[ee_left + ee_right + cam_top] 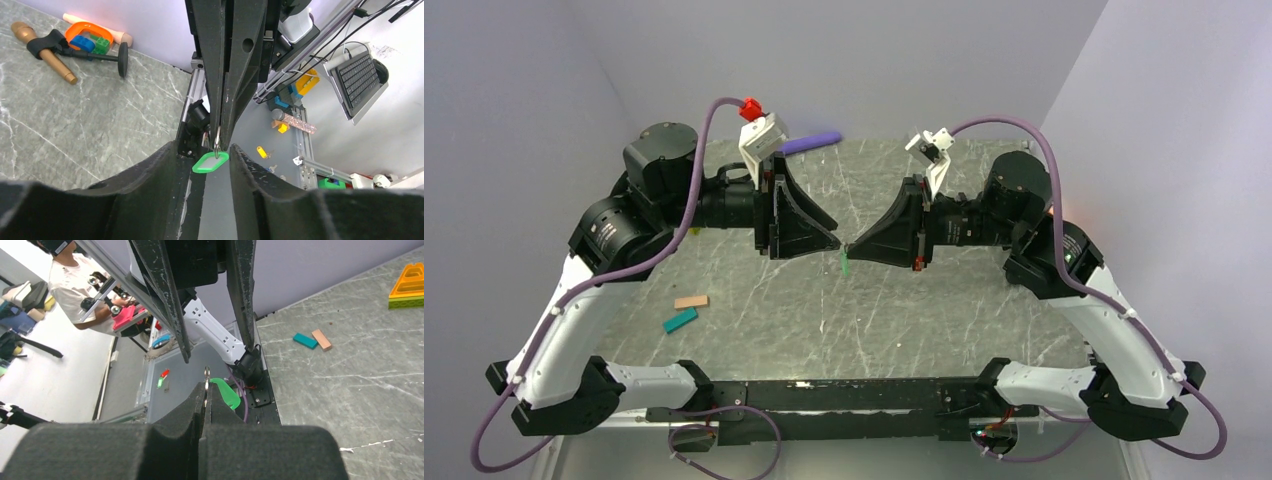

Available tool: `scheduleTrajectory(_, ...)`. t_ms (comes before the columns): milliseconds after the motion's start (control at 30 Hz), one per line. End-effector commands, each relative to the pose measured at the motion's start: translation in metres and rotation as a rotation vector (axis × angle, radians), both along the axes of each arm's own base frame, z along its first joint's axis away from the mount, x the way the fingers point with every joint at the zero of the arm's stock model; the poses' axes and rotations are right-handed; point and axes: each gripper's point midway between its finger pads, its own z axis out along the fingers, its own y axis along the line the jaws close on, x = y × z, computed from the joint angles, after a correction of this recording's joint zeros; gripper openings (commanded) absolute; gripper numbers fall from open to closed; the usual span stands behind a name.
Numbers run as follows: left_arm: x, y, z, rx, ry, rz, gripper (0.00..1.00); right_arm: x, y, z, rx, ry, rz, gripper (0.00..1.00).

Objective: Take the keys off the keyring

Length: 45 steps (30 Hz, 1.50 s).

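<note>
Jaws of the right gripper are clenched flat against each other on the keyring, a thin metal loop whose upper edge shows just past the fingertips. The keys, one tiny flat bright-green oblong, hang from that loop and touch it. They are held in mid-air above the table, between the two arms.

Jaws of the left gripper are released and spread, with one black finger on either side of the keys. Both fingers stand just beside the green piece. Whether either one touches it cannot be told from the wrist views. From above, the tips of both grippers meet just over the keys, and the green piece dangles below that meeting point.

Well apart from the keys, toward the left arm and nearer the arm bases, a tan block and a teal block lie flat on the marbled surface. They are close to one another, and the teal one is the nearer to the bases. Beyond the keys, by the far wall and a little toward the left arm's side, lies a purple bar.

In the left wrist view, well apart from the keys and close to the wall, a wooden tool rests on the table. An orange loop lies just beside it, with small blue and green bricks inside.
</note>
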Motion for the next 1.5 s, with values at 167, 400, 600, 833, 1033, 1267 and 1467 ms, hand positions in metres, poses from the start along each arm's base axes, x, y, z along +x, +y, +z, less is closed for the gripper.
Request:
scheduleTrajectory(167, -0.003, -0.004, 0.007, -0.029, -0.017, -0.041, 0.40, -0.002, 0.001, 0.018, 0.051, -0.042, 0.016, 0.00)
scheduleTrajectory(400, -0.004, -0.003, 0.000, -0.010, -0.005, -0.039, 0.31, -0.001, 0.003, 0.021, 0.062, -0.044, 0.018, 0.00)
scheduleTrajectory(600, -0.005, -0.002, -0.003, 0.004, 0.006, -0.043, 0.19, 0.000, 0.004, 0.022, 0.071, -0.043, 0.021, 0.00)
scheduleTrajectory(833, -0.006, -0.001, -0.006, 0.014, 0.010, -0.046, 0.21, 0.002, 0.006, 0.024, 0.078, -0.044, 0.014, 0.00)
scheduleTrajectory(1033, -0.004, 0.000, -0.007, 0.021, 0.002, -0.028, 0.00, 0.003, 0.006, 0.024, 0.084, -0.044, 0.008, 0.00)
scheduleTrajectory(1267, 0.002, 0.004, -0.001, -0.001, -0.019, 0.033, 0.00, 0.003, 0.006, 0.031, 0.124, -0.040, 0.006, 0.00)
scheduleTrajectory(1467, 0.009, 0.007, 0.006, -0.051, -0.021, 0.102, 0.00, 0.004, 0.008, 0.038, 0.162, -0.033, 0.004, 0.00)
